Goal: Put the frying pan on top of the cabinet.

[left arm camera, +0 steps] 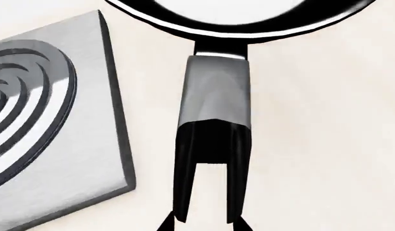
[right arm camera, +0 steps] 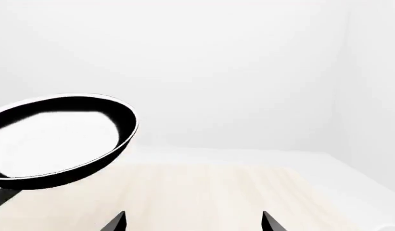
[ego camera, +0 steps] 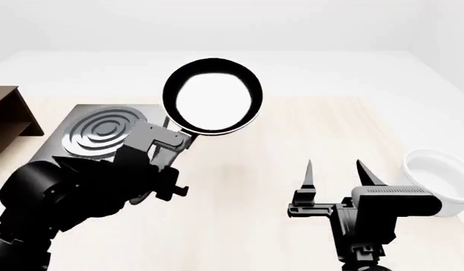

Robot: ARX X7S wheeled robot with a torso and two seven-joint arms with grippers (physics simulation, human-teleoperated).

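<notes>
Holding the frying pan (ego camera: 213,97) by its handle, the left gripper (ego camera: 171,148) has its fingers closed on it, lifted clear of the bench (ego camera: 247,169) just beside the hotplate (ego camera: 96,132). The cabinet (ego camera: 7,118) sits at the bench's far left edge. The right gripper (ego camera: 337,172) hangs spread and empty over open bench, near the white bowl (ego camera: 443,175); no writing is legible.

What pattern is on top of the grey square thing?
Round rings inside each other, dark and light grey, on the hotplate. The head view shows it best.
</notes>
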